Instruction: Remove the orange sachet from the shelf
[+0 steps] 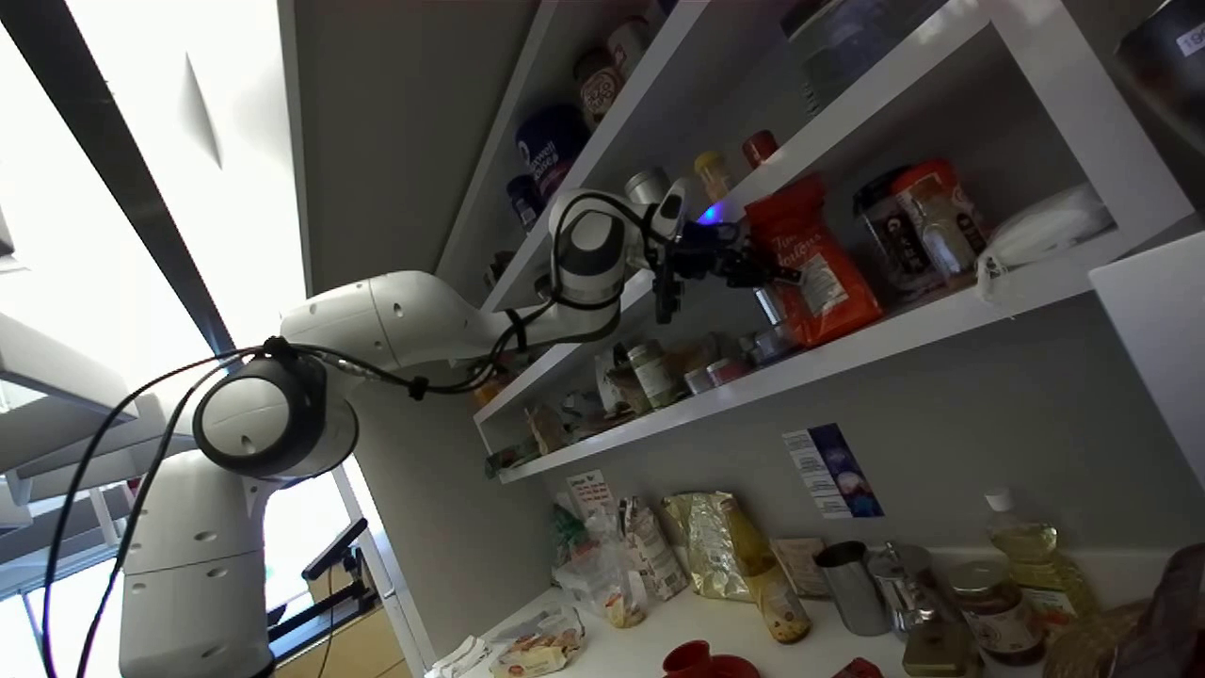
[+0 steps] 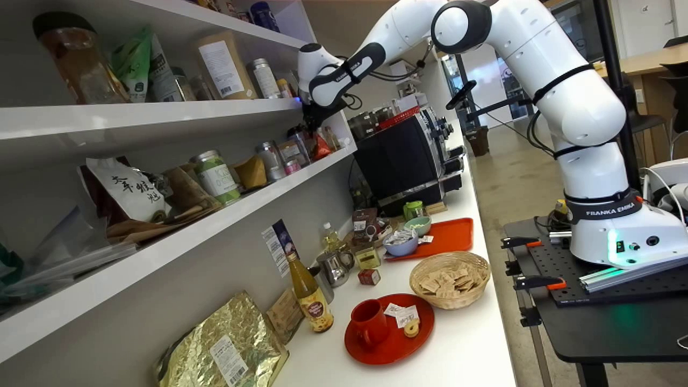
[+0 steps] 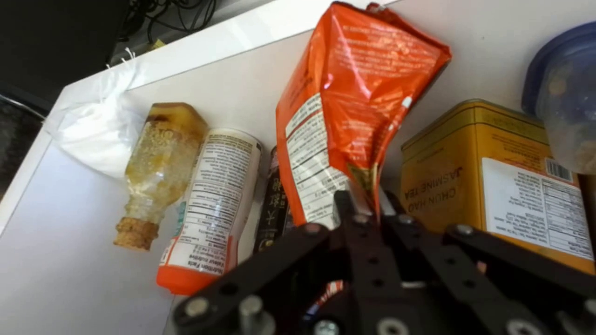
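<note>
The orange sachet (image 1: 817,268) is a glossy red-orange pouch with pale print, tilted at the front of the white shelf (image 1: 941,325). It also shows small in an exterior view (image 2: 321,147). In the wrist view the sachet (image 3: 358,88) overlaps the shelf's front edge (image 3: 242,35). My gripper (image 3: 368,204) is shut on the sachet's folded side edge, which lies between the fingertips. In both exterior views the gripper (image 1: 783,273) is at the sachet, between two boards; the gripper (image 2: 316,115) is dark and hard to read there. Whether the sachet's base touches the board is unclear.
A yellow tea tin (image 3: 442,181) stands close on one side. A corked glass bottle (image 3: 160,167), a red-lidded container (image 3: 209,200) and a white bag (image 3: 102,130) are on the other. An upper board (image 1: 847,113) is overhead. Below, a counter holds a red plate (image 2: 398,349).
</note>
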You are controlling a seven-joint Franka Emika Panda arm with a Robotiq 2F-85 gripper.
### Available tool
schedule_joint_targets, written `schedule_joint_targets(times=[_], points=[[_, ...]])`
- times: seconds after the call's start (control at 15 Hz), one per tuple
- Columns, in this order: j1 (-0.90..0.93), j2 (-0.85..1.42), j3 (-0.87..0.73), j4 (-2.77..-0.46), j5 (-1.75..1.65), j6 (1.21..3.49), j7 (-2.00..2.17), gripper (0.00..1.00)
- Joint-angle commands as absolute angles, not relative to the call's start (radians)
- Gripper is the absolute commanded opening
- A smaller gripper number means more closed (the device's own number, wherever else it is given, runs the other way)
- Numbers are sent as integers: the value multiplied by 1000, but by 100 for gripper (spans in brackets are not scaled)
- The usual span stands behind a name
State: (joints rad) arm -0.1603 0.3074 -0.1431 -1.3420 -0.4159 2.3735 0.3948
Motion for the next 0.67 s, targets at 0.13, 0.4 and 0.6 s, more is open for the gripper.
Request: schedule_joint_targets(times=[0.13, 0.4, 0.6], points=[[-120, 101, -139, -1599, -473, 2369, 466, 3], [-84, -88, -118, -1798, -517, 2346, 526, 3], [-79, -240, -71, -1949, -526, 2309, 547, 3]])
